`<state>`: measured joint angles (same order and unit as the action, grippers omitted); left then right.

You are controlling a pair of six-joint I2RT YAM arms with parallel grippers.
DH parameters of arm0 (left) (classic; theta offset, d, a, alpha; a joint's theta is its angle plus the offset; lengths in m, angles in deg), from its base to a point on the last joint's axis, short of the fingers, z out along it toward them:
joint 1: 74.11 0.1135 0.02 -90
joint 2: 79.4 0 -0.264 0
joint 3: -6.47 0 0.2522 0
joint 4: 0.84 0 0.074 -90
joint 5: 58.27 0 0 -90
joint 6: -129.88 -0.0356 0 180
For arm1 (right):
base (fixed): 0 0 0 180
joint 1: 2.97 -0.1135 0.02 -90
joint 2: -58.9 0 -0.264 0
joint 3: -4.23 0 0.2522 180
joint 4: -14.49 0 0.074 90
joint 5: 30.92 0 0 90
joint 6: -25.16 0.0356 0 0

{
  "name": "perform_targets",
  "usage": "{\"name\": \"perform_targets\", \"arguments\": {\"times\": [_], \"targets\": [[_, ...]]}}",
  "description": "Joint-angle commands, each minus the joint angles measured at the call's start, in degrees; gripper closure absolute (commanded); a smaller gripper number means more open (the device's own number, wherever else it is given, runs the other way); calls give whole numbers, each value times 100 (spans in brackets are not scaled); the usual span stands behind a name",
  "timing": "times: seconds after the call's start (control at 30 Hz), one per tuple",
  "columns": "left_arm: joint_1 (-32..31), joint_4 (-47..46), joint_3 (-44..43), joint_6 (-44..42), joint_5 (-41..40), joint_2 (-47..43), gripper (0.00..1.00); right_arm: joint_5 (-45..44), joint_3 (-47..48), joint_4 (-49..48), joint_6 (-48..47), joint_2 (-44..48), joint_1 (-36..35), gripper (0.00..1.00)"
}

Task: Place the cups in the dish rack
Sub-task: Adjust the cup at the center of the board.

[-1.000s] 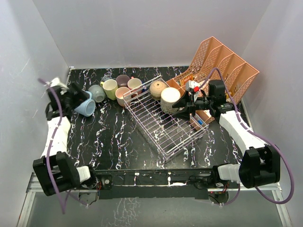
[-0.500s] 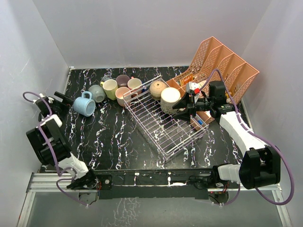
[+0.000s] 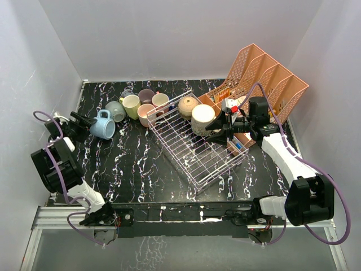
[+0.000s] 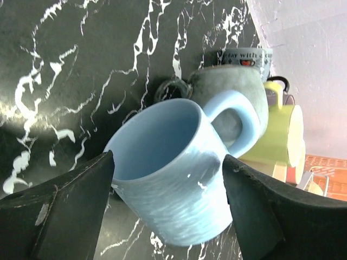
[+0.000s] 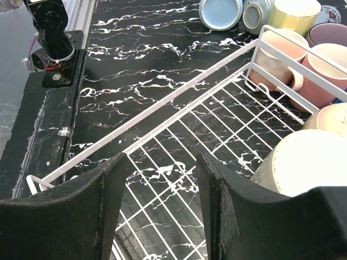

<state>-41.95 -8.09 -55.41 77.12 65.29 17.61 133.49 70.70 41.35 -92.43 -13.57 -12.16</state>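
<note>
- The light blue mug [image 4: 173, 184] lies on its side on the table [image 3: 135, 164], mouth towards the left wrist and handle on the side away from it. It sits between the spread fingers of the left gripper [image 4: 168, 160], which is wide apart and grips nothing. A finger appears to touch the mug.
- The fingers would close on a round glazed wall. If they bite ahead of its widest part, the mug could squirt forward out of the jaws.
- Just beyond the fingertips, the grey-blue mug [image 4: 227, 92] sits against the blue one's handle, with the yellow mug [image 4: 276, 135] right behind it. Reaching deeper could shove that row, or a finger could snag the handle and twist the mug.
- The dish rack [image 3: 194, 149] is well apart from this gripper, and a weak side grip may slip during the carry.
- The right gripper [image 5: 162, 157], fingers apart and empty, hovers over the rack's grid, with the cream mug [image 5: 309, 162] just beside its right finger. A sideways sweep could tip that mug, and two arms at the rack could collide.
- Ahead of it, pink mugs [image 5: 276, 59] crowd the rack's outer wall, so lowering carelessly there could hit them.
</note>
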Motion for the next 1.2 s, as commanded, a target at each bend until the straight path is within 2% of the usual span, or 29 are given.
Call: {"name": "perform_targets", "arguments": {"times": [0.0,0.23,0.37,0.63,0.83,1.0,1.17], "targets": [[9,-49,377,216,467,-829,24,116,51,-66,-93,75,37,44],[1,-218,1483,719,625,-1983,29,81,39,-62,-115,61,38,44],[-9,26,1731,708,786,-2271,33,53,38,-55,-121,40,42,44],[-11,1057,1631,-58,374,-2622,31,-6,33,-45,-146,-25,43,44],[-30,1578,1545,-756,-481,-3116,31,-24,22,-36,-169,-81,45,43],[-225,913,1816,-1260,-756,-3432,31,-14,21,-27,-191,-120,42,43],[-1075,171,2063,-2309,-1223,-3565,24,-7,38,25,-245,-130,46,44]]}}
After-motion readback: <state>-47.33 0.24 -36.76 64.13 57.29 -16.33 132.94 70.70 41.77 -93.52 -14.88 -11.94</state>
